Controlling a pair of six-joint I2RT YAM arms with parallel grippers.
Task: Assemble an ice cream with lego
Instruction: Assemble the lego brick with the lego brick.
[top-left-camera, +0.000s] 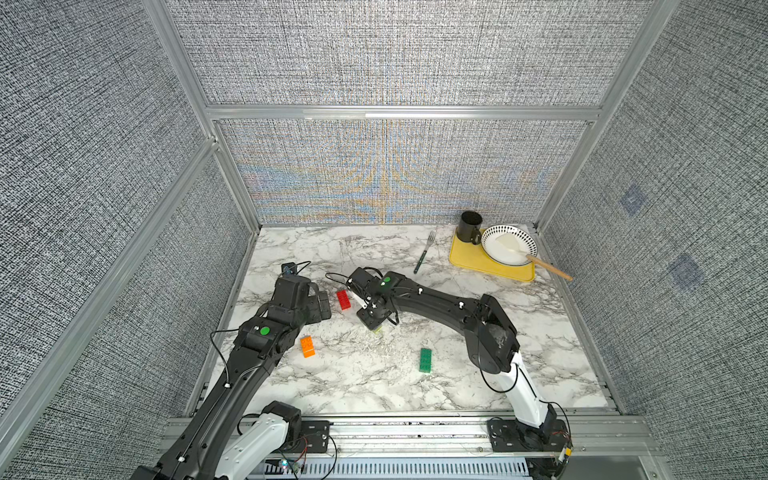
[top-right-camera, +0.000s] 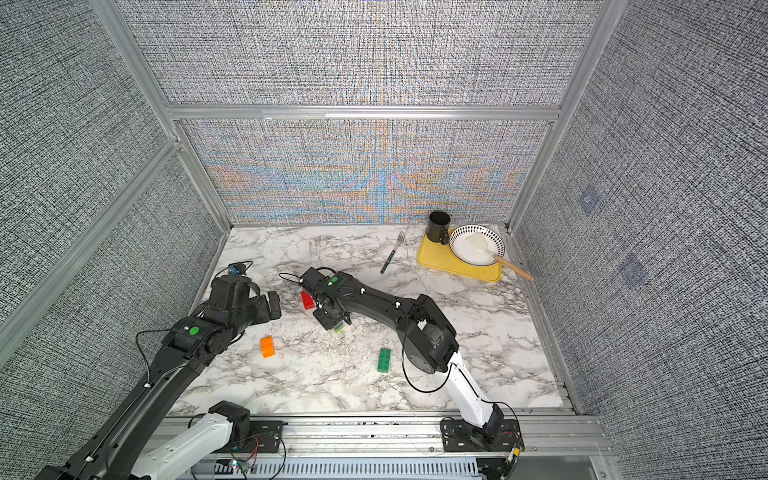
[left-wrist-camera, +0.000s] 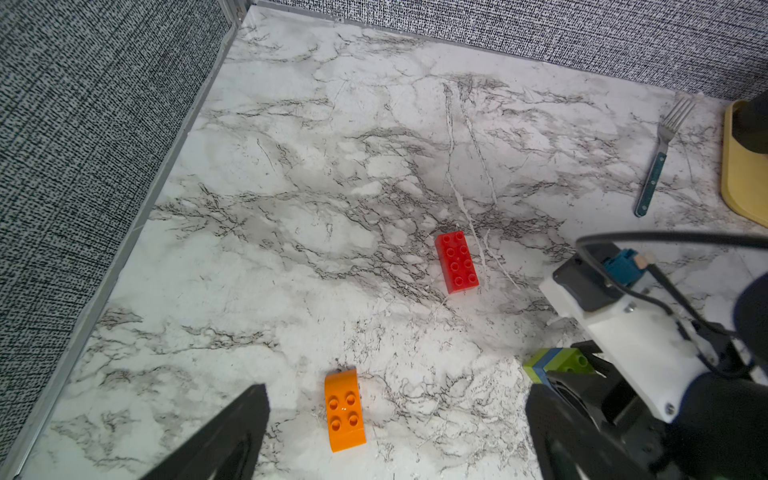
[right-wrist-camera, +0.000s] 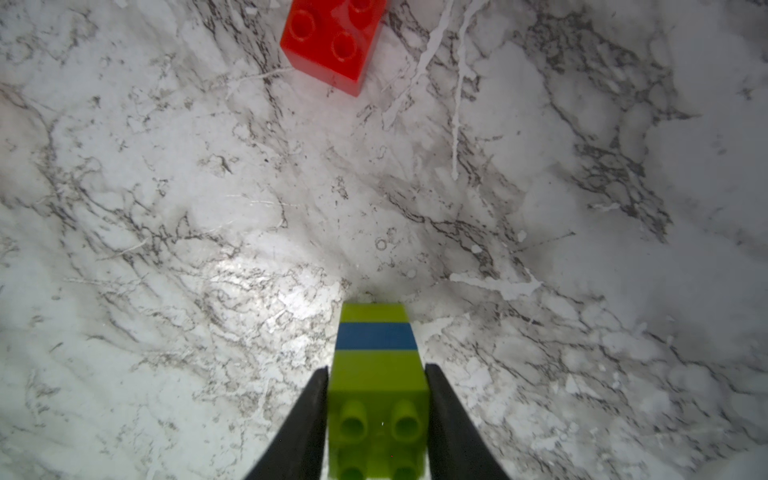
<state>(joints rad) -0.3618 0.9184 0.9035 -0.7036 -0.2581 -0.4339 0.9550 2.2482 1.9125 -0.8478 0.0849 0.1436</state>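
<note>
The right gripper's (right-wrist-camera: 376, 370) two dark fingers (right-wrist-camera: 309, 419) stand either side of the top lime brick of the lime-blue-lime stem (right-wrist-camera: 376, 336), each hard against a side wall. Whether they press it or only flank it I cannot tell. The stem stands upright, studs up, with its bottom lime brick on the marble table (top-left-camera: 374, 386). Taking a top view as a dial centred on the stem (top-left-camera: 377, 329), with twelve toward the back wall, the red brick (top-left-camera: 343, 299) lies flat, studs up, near at ten o'clock and apart from the stem. The orange brick (top-left-camera: 307, 346), with one rounded end, lies studs up further out at eight o'clock. The dark green brick (top-left-camera: 425, 360) lies studs up at four o'clock, well apart from the others. None of these three is joined to anything. The left gripper (left-wrist-camera: 397, 388) sits at about nine o'clock, beyond the red brick, with its fingers (left-wrist-camera: 249, 419) spread wide and nothing between them; its wrist view shows the orange brick (left-wrist-camera: 344, 411) on the table between the fingertips. Far out at one o'clock lies a fork (top-left-camera: 424, 253). Past it, in the far corner, a yellow tray (top-left-camera: 469, 259) carries a black mug (top-left-camera: 469, 227) and a patterned bowl (top-left-camera: 498, 227) holding a wooden-handled spatula (top-left-camera: 548, 268).
</note>
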